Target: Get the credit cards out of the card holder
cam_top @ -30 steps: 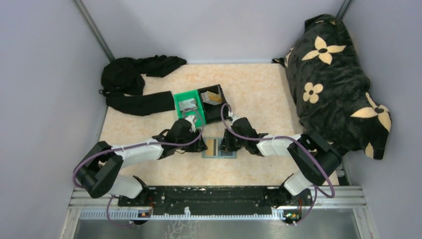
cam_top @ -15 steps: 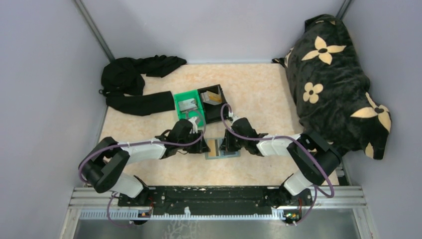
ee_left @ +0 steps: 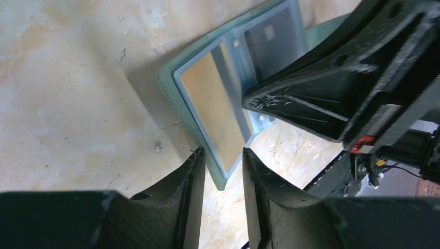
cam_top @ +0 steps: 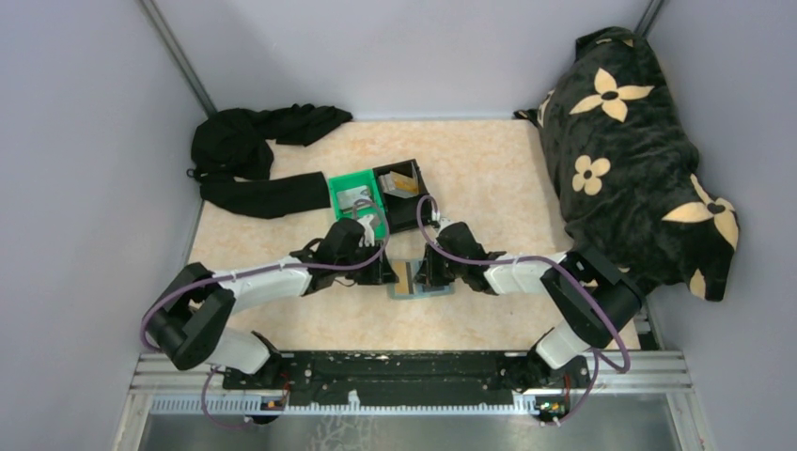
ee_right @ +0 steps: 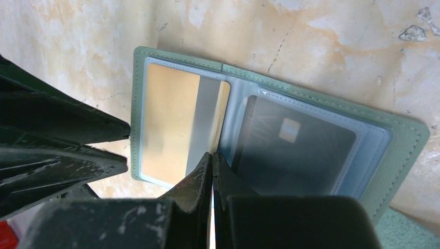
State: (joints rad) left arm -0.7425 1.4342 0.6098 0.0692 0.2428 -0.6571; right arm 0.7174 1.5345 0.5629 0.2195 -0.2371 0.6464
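Low over the table [cam_top: 489, 169], the left arm [cam_top: 263, 280] stretches from its base at the near left toward the middle, forearm nearly level. The left gripper [ee_left: 222, 176] points down at the left end of the card holder [ee_right: 410, 135]. Its fingers [ee_left: 194, 181] stand a little apart with the holder's near corner between them; whether they pinch it, I cannot tell.

The card holder lies open and flat in the middle of the table, between the two grippers. Its left panel holds a gold card [ee_right: 171, 124] with a grey stripe. Its right panel holds a dark card [ee_right: 296, 145] behind a clear pocket; that card has a small pale square and a faint marking I cannot read.

The right gripper [ee_right: 211, 155] is fully closed with nothing between its fingers. Its tips rest on the holder by the middle fold, just beside the gold card's edge. The right arm [cam_top: 526, 272] comes in low from the near right, mirroring the left.

Black clothing [cam_top: 254, 160] lies bunched at the far left. A green bin [cam_top: 357, 200] and a black bin [cam_top: 402, 193] sit side by side just behind the grippers. A dark blanket [cam_top: 639, 150] with cream flowers is heaped along the right wall.
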